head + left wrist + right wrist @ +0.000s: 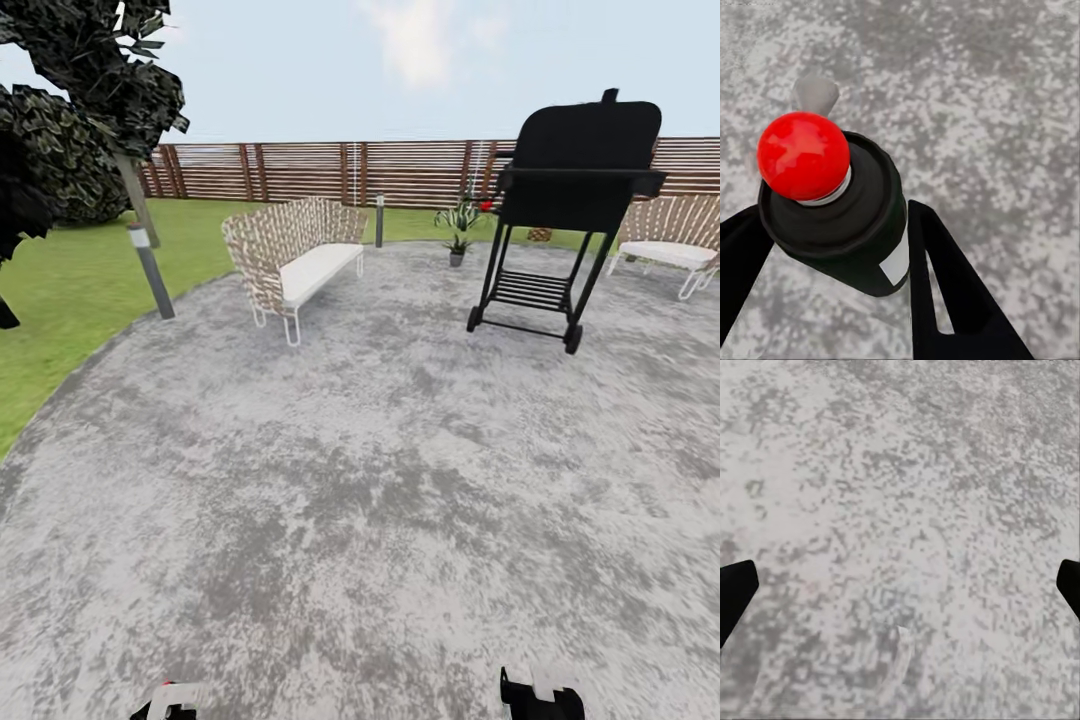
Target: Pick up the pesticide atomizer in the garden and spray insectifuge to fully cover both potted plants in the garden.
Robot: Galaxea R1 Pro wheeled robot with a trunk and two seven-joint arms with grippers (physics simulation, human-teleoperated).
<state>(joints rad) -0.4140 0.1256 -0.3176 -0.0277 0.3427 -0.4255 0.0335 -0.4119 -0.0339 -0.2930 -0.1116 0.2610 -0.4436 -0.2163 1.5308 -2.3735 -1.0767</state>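
Two black fingers of the left gripper were clamped on the pesticide atomizer — red cap up — above the grey patio. The right gripper hung with jaws wide apart. A potted plant stood beside the black grill.

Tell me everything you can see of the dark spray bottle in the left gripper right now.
The dark cylindrical pesticide atomizer sits between the left gripper's black fingers, which close on its sides. It carries a glossy red ball-shaped top on a pale collar and part of a white label. It is seen from its top end, above the grey speckled patio.
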